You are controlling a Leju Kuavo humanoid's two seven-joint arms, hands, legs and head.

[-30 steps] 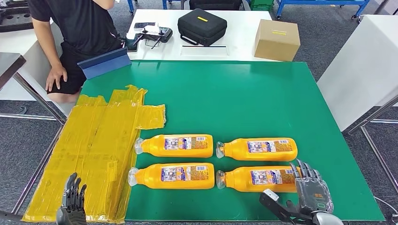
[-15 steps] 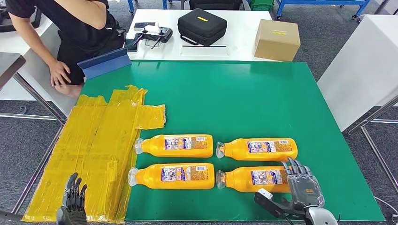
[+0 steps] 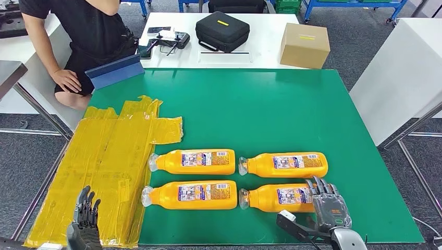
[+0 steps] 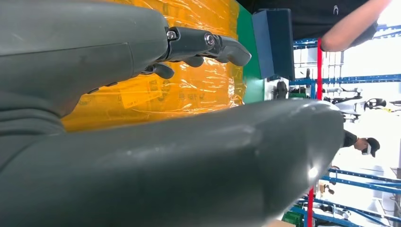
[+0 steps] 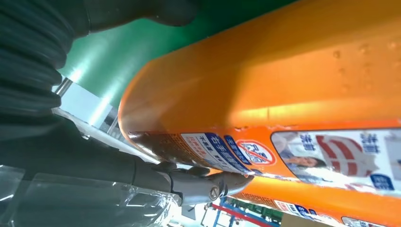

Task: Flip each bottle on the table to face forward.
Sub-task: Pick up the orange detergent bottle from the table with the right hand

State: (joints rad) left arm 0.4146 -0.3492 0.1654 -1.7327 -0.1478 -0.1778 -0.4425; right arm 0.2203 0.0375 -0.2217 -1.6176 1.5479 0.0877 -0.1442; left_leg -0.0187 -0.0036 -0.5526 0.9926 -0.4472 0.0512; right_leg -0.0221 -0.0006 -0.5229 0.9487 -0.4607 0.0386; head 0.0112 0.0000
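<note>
As bottles (image 3: 281, 198) lie sideways — caps leftward

The bottles (image 3: 282, 165) at the lower centre of the frame are of glossy orange plastic with smooth printed paper labels. The surface (image 3: 250, 109) is a matt green board. At the left lies yellow film (image 3: 112, 161), shiny and wrinkled. The right robot hand (image 3: 327, 208) at the lower right has grey plastic with a dull shine, and so does the left robot hand (image 3: 83, 221). The box (image 3: 304, 46) at the top is of plain brown cardboard, and the case (image 3: 222, 30) looks like black matt cloth.
</note>
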